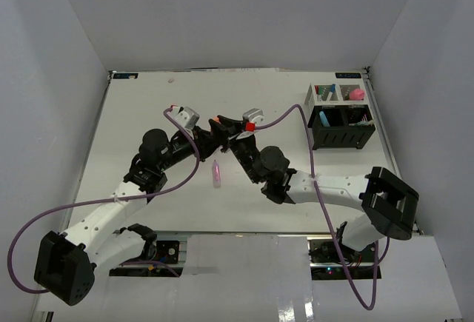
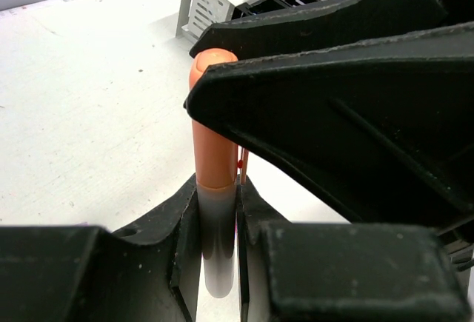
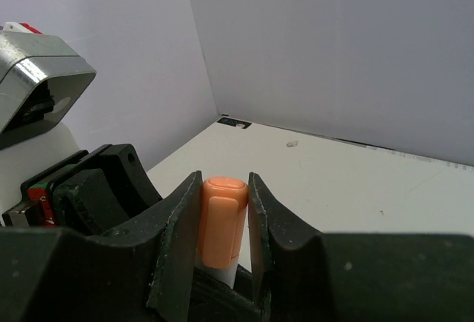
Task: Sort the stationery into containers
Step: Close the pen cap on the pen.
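You have the marker (image 2: 213,144) caught between both arms above the middle of the worktop (image 1: 148,107), so treat this as a handover, which is what it looks like. The left pincer (image 2: 218,203) is pinching the pale barrel low down, and the right pincer (image 3: 222,211) is pinching the orange cap end from the opposite side, its jaws set flat against either side of the cap. Before you let go with the left, make sure the right side's hold is square. It seems to sit on the cap alone, and a cap can slip off its barrel if you pull the arms apart along the marker's length. Ease the left jaws apart first, then back that arm off sideways instead of tugging. Once the right arm carries it alone, you have a fair way to travel: the black organizer (image 1: 342,138) with its white mesh section (image 1: 320,98) stands at the far right of the worktop, well apart from the marker, and already has a few items standing in it. A pink pen (image 1: 216,173) lies on the worktop just below the meeting point, so keep both arms high as they part. The marker itself is stubby, with a smooth, rounded orange cap bearing a raised clip strip down one face and a whitish-grey barrel below it. It looks rigid and light.
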Motion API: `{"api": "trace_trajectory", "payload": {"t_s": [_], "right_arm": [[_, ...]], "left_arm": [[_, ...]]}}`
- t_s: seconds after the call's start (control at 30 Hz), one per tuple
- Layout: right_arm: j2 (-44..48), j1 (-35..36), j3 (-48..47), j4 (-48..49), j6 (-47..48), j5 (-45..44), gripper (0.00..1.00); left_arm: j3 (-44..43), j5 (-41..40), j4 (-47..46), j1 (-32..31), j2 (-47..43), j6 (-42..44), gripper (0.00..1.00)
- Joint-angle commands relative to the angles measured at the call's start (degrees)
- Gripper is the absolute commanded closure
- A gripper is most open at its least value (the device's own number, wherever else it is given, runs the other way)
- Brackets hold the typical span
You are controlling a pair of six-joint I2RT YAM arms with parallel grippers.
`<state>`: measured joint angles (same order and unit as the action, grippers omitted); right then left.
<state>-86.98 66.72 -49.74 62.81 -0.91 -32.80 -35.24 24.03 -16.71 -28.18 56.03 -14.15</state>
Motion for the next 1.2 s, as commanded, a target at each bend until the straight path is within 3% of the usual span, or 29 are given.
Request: {"api": "trace_trajectory", "payload": {"t_s": [0.0,0.4,1.17], "right_arm": [[2.42,1.66,-0.54,-13.03,-0.67,5.63,0.92],[1.02,1.75,0.34,-27.19,-9.02,11.0,0.92],[-2.84,4.03,-1.06,-45.13,-18.07,14.25,0.92]], "left_arm": [[-0.79,-1.09,-4.82,1.64,-3.03,1.5,0.86],[-0.62,0.67,-5.79,2.61,-4.0,1.67,0.91],[-0.88,1.55,-7.37,8.23,-6.64,0.26,0.99]]}}
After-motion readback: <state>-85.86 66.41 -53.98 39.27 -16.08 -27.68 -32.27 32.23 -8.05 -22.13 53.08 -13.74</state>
